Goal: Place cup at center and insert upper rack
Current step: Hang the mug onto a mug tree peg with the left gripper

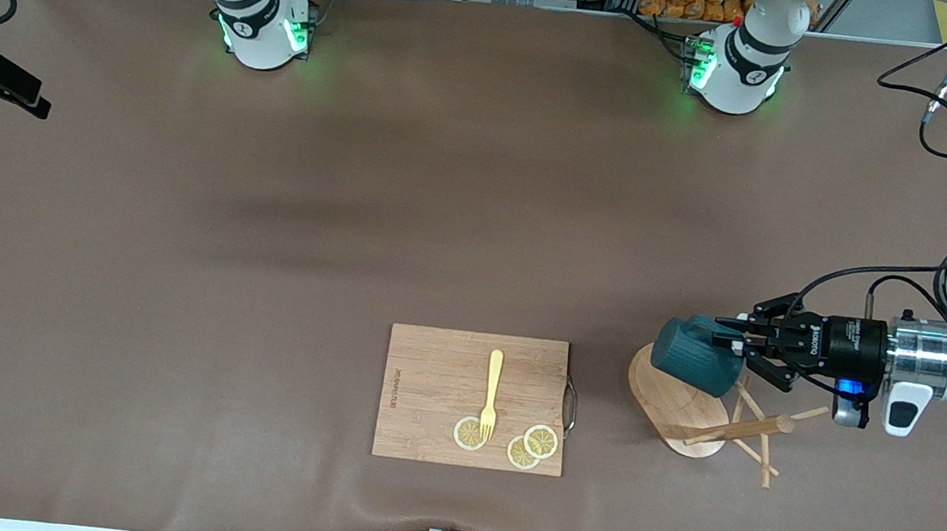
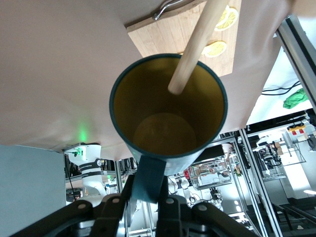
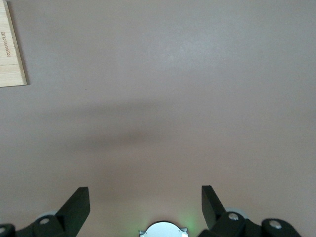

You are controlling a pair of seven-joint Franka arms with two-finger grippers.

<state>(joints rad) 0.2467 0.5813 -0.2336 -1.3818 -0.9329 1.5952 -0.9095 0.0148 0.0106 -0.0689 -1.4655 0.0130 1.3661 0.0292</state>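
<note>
The dark teal cup (image 1: 697, 357) hangs tipped on its side over the oval base of the upper rack (image 1: 673, 407). My left gripper (image 1: 728, 334) is shut on the cup's handle. In the left wrist view the cup (image 2: 168, 108) shows its yellowish inside, with the handle pinched in my left gripper (image 2: 150, 185). The rack's pole (image 2: 195, 47) crosses the cup's rim there; I cannot tell whether they touch. The upper rack stands toward the left arm's end of the table, with thin pegs crossing its pole (image 1: 739, 430). My right gripper (image 3: 145, 200) is open over bare table and is at the left edge of the front view.
A rectangular wooden cutting board (image 1: 436, 367) lies beside the rack, toward the table's middle. It carries a yellow fork (image 1: 492, 391) and three lemon slices (image 1: 532, 446). One corner of the board (image 3: 10, 54) shows in the right wrist view. Brown cloth covers the table.
</note>
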